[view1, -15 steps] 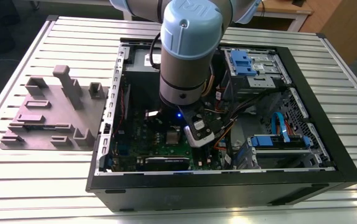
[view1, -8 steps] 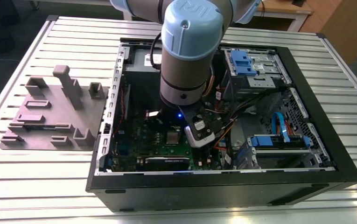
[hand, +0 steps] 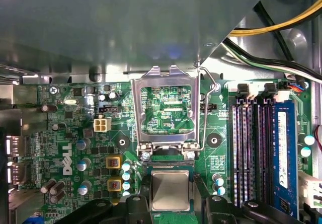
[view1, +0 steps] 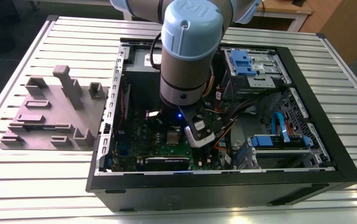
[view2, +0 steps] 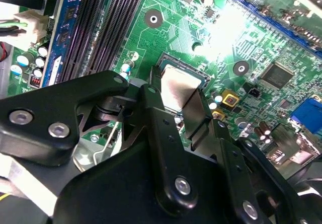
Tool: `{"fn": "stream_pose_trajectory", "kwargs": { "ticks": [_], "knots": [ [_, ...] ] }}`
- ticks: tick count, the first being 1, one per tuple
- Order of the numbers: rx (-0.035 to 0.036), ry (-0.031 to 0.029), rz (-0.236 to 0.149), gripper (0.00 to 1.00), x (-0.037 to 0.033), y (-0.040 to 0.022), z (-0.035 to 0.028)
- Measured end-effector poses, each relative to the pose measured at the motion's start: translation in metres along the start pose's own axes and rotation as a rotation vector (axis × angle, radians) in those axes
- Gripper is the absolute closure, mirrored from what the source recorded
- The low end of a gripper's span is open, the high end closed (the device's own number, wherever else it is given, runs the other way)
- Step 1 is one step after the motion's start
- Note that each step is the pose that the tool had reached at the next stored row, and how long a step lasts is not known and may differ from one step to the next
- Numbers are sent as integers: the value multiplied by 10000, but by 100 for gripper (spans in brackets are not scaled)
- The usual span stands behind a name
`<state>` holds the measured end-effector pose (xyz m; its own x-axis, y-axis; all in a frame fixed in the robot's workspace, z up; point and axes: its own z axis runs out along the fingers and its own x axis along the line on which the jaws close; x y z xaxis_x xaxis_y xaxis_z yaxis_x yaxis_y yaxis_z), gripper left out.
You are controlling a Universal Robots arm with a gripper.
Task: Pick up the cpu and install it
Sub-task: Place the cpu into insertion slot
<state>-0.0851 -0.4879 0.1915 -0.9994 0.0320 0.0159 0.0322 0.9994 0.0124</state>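
Gripper [view2: 175, 100] clamped on two opposite edges of the cpu [hand: 170, 190], chip level between its fingers [view2: 155, 95], at the socket [hand: 166, 162], hinged metal frame [hand: 137, 113] open just beyond the fingertips, green board [hand: 75, 133] beneath.

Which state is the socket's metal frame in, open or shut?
Open: in the first wrist view the socket frame is swung back, and the cpu lies uncovered beside its hinge.

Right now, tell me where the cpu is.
In the first wrist view the cpu is held between the gripper's fingers over the green board, right beside the hinge of the open frame.
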Motion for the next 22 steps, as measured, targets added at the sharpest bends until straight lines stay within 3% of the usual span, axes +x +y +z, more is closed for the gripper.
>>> {"fn": "stream_pose_trajectory", "kwargs": {
  "ticks": [19,22],
  "knots": [
    [2,4,-156,58,0,-8,15],
    [0,0,-157,51,-2,-7,28]
  ]
}}
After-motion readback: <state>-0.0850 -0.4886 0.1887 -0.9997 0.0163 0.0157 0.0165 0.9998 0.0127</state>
